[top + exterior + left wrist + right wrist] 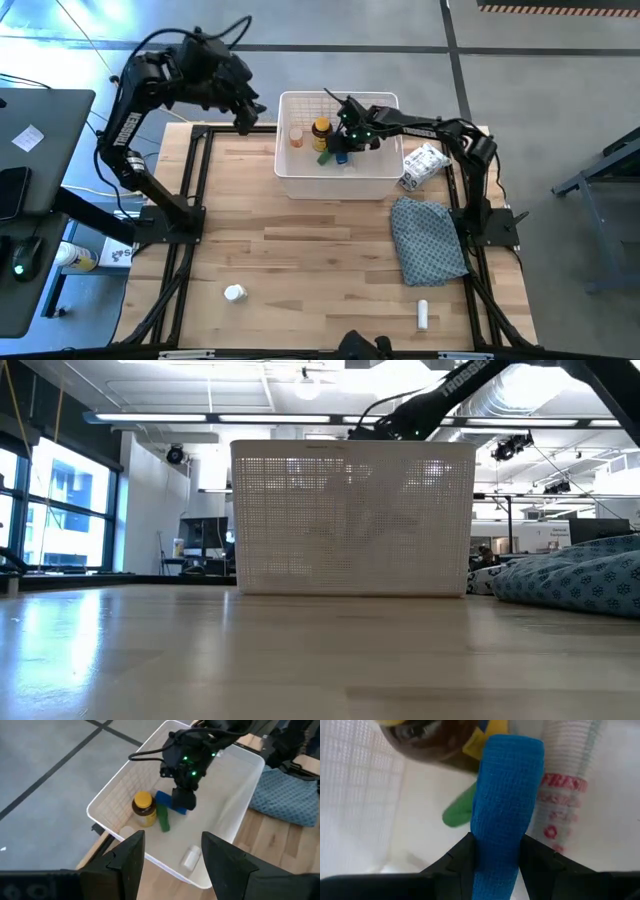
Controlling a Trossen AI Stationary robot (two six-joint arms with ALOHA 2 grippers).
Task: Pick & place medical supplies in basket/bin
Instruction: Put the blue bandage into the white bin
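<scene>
Right gripper (496, 854) pinches the blue roll (506, 800) inside the white bin (290, 182), beside the amber bottle (321, 130) and green piece (164, 819). Left gripper (172, 851) hovers, fingers parted and empty, off the bin's far left corner.

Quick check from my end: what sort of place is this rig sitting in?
Probably a robotics lab or industrial workspace. The low view shows exposed silver ceiling ducts and long strip lights; the high view shows a bare grey concrete floor and a dark desk with a computer mouse beside the pale wooden table.

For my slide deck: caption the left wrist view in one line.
Right gripper lowers a blue roll into the bin beside the amber bottle and green roll.
</scene>
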